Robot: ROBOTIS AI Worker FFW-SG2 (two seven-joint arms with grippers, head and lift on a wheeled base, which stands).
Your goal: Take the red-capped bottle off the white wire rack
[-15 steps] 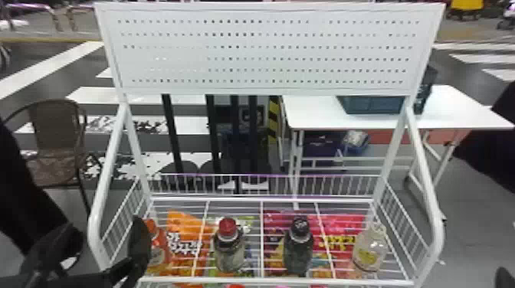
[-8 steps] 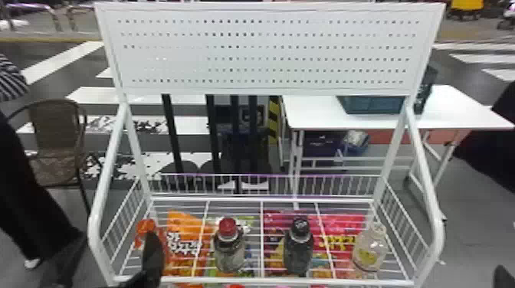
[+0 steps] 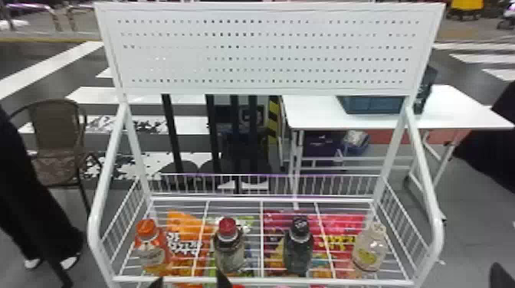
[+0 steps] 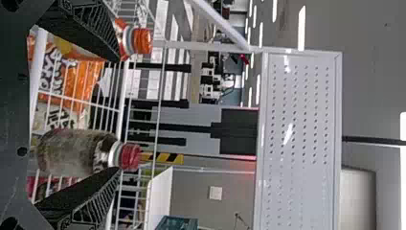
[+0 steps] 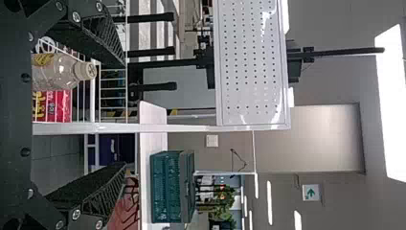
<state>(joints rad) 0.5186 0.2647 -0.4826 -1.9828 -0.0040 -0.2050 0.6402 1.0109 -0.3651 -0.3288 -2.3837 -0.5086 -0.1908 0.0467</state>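
1. The red-capped bottle [image 3: 230, 251] stands upright on the white wire rack [image 3: 264, 280], 2nd of 4 bottles counting from the robot's left, between the orange-capped bottle [image 3: 150, 249] and the black-capped bottle [image 3: 298, 247].
2. The left hand [image 4: 117, 114] is released, its 2 fingers spread wide and holding nothing. Its tips show low in the head view, by the rack's front rail.
3. The right hand [image 5: 125, 114] is also empty and spread, well off towards the robot's right.
4. The step in hand looks like lining up the left hand for the grasp; the lift is yet to come.
5. The bottle sits off-centre, close to the hand's right finger, so the next move probably calls for a small shift right, then a forward reach past the rail, closing on the body and raising it straight up.
6. Going in without that shift could nudge the bottle or tip it towards its black-capped neighbour.
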